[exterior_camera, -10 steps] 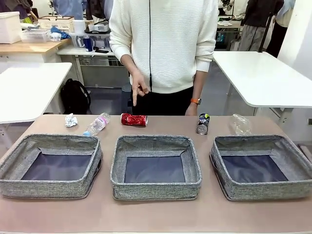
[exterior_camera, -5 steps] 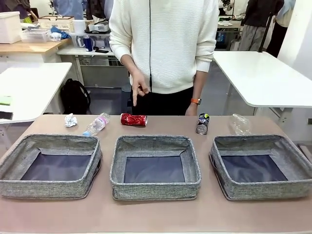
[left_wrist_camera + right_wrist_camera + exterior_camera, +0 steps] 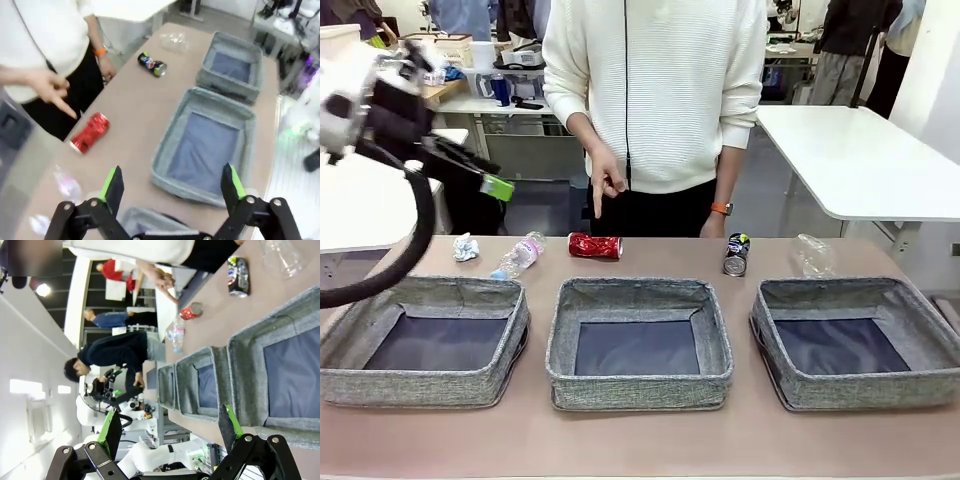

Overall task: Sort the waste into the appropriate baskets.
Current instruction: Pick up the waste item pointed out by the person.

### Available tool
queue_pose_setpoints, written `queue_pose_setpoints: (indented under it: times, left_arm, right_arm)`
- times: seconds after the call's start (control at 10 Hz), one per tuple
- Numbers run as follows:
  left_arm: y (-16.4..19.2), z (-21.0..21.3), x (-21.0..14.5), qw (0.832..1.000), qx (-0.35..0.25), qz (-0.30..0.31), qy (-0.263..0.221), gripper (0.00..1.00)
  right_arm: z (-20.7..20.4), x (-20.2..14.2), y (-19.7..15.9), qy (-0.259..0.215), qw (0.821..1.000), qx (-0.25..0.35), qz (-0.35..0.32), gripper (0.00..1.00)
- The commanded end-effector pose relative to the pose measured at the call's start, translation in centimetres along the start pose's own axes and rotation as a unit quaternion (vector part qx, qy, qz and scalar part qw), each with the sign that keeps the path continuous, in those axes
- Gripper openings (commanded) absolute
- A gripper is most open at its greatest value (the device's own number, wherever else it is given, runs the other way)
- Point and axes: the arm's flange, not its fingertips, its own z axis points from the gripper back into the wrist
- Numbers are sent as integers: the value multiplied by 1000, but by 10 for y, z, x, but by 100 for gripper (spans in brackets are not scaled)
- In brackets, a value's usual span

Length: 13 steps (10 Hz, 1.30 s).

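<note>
Along the table's far edge lie a white paper wad [image 3: 466, 246], a clear bottle [image 3: 519, 254], a dented red can [image 3: 594, 245], a dark can [image 3: 736, 254] and a clear cup [image 3: 814, 255]. Three grey baskets stand in front: left [image 3: 440, 385], middle [image 3: 640, 385], right [image 3: 860, 390]. The person's hand [image 3: 605, 185] points down at the red can [image 3: 90, 132]. My left gripper [image 3: 485, 180] hangs open and empty high above the table's left end. In its wrist view my left gripper [image 3: 171, 181] points toward the middle basket [image 3: 170, 145]. My right gripper [image 3: 170, 422] is open and empty beside the right basket [image 3: 245, 370].
The person stands at the far side behind the red can. White tables stand to the left and right behind the work table. A black cable loops down from my left arm over the left basket's far corner.
My left arm has swung into the front view from the upper left. The person's pointing hand and the waste have stayed in place.
</note>
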Motion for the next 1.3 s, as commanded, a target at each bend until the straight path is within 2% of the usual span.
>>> queue_pose_setpoints:
  times: [0.0,0.1,0.2,0.3,0.4,0.6,0.7,0.8,1.0,1.2]
  left_arm:
    - [22,-43,18,990,57,-98,84,100]
    - [19,-65,31,980,76,-128,132,100]
    - [19,-92,40,970,79,-97,209,100]
    - [24,-96,35,969,62,39,235,100]
    - [8,-76,31,980,55,-138,131,100]
    - [8,-76,31,980,55,-138,131,100]
    - [16,-96,27,977,63,-108,172,100]
    - [27,-93,28,974,79,-85,194,100]
    - [67,-109,53,969,65,-85,224,100]
    - [108,-140,81,955,53,-107,271,100]
  right_arm:
    - [0,2,3,-4,1000,12,0,100]
    - [0,2,3,-4,1000,12,0,100]
    - [0,2,3,-4,1000,12,0,100]
    - [0,2,3,-4,1000,12,0,100]
    - [0,2,3,-4,1000,12,0,100]
    - [0,2,3,-4,1000,12,0,100]
    - [0,2,3,-4,1000,12,0,100]
    - [0,2,3,-4,1000,12,0,100]
    - [0,2,3,-4,1000,12,0,100]
    - [0,2,3,-4,1000,12,0,100]
